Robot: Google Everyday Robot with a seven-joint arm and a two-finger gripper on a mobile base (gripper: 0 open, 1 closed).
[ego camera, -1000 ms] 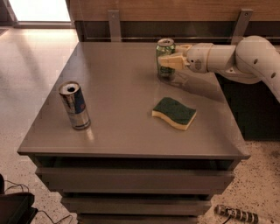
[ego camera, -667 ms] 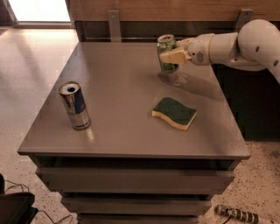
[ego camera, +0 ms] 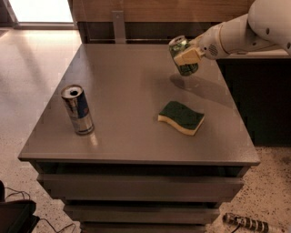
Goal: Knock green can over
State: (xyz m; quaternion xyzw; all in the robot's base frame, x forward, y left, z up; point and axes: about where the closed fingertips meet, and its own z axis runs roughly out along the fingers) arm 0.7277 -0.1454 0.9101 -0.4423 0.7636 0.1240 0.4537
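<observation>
Hand (ego camera: 185,55) clasping tilted green can (ego camera: 187,69), above table (ego camera: 122,91)

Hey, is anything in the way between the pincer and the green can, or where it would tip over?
Nothing visible. The pincer grips the green can, tilted over the far right of the table. The sponge lies apart, nearer the front; the silver-blue can stands at the front left.

Dim indoor light, with a bright daylight patch (ego camera: 41,9) at top left.
The table (ego camera: 127,91) carries a pale sheen; the gripper (ego camera: 185,57), at the green can (ego camera: 188,68) near the far right edge, casts a soft shadow on it.
</observation>
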